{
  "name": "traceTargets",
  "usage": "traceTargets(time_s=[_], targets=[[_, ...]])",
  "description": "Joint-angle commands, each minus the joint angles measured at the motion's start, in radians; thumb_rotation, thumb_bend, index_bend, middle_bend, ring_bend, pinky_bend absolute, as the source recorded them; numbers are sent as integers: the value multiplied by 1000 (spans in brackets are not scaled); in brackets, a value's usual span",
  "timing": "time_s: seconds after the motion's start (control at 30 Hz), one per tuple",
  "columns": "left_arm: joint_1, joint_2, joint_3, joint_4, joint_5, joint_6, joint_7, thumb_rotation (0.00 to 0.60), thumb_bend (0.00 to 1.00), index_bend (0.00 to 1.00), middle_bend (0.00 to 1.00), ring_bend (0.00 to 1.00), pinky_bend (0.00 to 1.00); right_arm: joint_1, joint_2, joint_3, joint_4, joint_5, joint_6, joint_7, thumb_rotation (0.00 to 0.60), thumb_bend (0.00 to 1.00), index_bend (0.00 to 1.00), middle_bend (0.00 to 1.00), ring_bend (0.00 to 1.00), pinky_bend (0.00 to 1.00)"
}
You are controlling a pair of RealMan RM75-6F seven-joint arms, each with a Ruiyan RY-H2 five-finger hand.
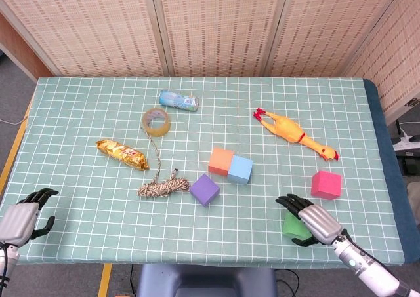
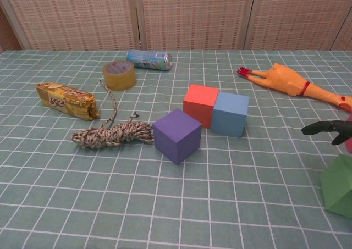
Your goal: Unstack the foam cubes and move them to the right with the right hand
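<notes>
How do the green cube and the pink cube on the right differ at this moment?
The green cube sits nearer the table's front edge; the pink cube lies farther back and more to the right. The right hand hangs over the green cube with fingers spread, partly hiding it, while the pink cube stands clear of the hand and fully visible. Both are foam cubes of similar size resting on the checked tablecloth.
</notes>
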Motion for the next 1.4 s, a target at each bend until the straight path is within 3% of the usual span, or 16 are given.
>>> traceTargets(time_s=[0.03,0.23,0.43,0.63,0.97,1.4], targets=[[0,0,0,1,-1,-1,0,600,464,213,169,191,369,4,-4,19,-12,-16,20,7,600,88,0,47,0,169],[-1,0,0,1,-2,-4,1,600,464,213,169,190,370,-10,-129,127,57,53,64,-107,600,88,0,47,0,168],[-1,0,0,2,-1,-5,-2,600,464,213,169,191,370,34,-301,248,186,170,14,-190,600,88,0,47,0,168],[-4,1,3,5,3,-11,-4,600,464,213,169,190,370,91,-450,315,333,212,-21,-188,600,88,0,47,0,168],[-9,-1,11,5,18,-22,-3,600,464,213,170,190,370,156,-599,362,504,233,-43,-139,600,87,24,53,12,233],[-12,-5,16,4,19,-27,9,600,464,213,170,190,369,203,-718,374,705,195,30,-64,600,88,194,263,222,435]])
